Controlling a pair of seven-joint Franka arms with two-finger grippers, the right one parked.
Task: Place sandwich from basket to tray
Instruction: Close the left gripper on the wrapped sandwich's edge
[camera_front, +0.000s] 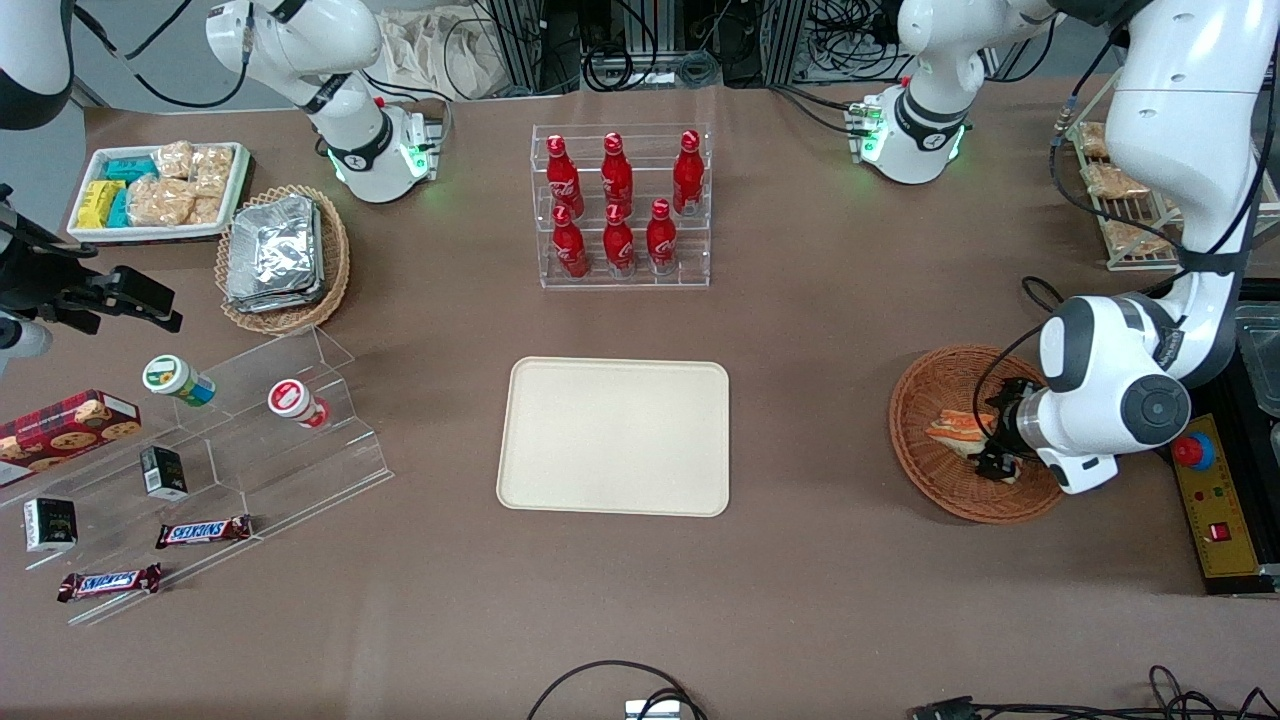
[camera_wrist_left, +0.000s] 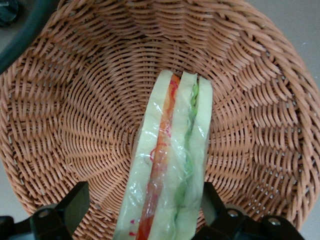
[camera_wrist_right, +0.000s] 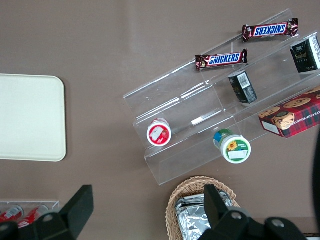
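Left gripper (camera_wrist_left: 142, 210) sits low inside the basket (camera_front: 915, 420), fingers spread wide on either side of the sandwich (camera_wrist_left: 170, 165), one fingertip (camera_wrist_left: 75, 202) well clear of the bread, the other fingertip (camera_wrist_left: 210, 200) just beside or touching the wrapper edge; not closed on it, nothing gripped. Sandwich lies on the basket floor, wrapped in clear film, pale bread layers with an orange-red strip and a green strip facing up, one end between the fingers. In the front view the gripper (camera_front: 1000, 455) is over the sandwich (camera_front: 955, 430) in the reddish-brown basket at the working arm's end of the table. Tray (camera_front: 615, 435), cream, rectangular, lies flat mid-table, well apart from the basket, nothing on it. Farther from the front camera than the tray: clear rack (camera_front: 622, 205) with six red bottles. Toward the parked arm's end: tan wicker basket of foil packets (camera_front: 280, 255), white tray of snack packets (camera_front: 155, 190), clear stepped shelf (camera_front: 250, 440) with two small cups, dark little boxes and Snickers bars (camera_front: 202, 531), cookie box (camera_front: 65, 425) beside it.
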